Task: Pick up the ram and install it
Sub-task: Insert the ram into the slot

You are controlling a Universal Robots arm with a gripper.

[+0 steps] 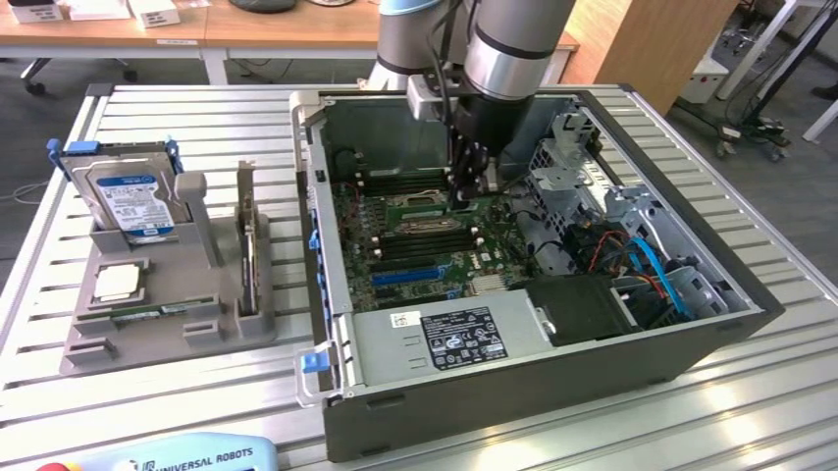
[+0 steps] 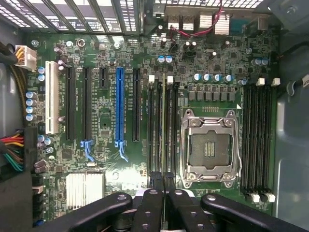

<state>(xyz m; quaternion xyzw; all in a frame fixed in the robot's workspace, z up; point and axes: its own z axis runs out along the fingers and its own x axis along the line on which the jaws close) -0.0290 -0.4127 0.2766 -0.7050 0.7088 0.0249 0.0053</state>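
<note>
Wrist view: ram [image 2: 164, 145] seemingly pinched between closed jaws.

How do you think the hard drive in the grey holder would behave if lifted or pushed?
The hard drive looks metal-cased, so probably stiff and heavy for its size. Standing on edge in the grey holder, it would likely tip once free. Its smooth faces may be slippery.

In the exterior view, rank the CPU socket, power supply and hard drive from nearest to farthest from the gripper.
1. CPU socket: on the board, right beside the gripper.
2. Power supply: at the near end of the case.
3. Hard drive: on the stand outside the case, at the exterior view's left.
</note>
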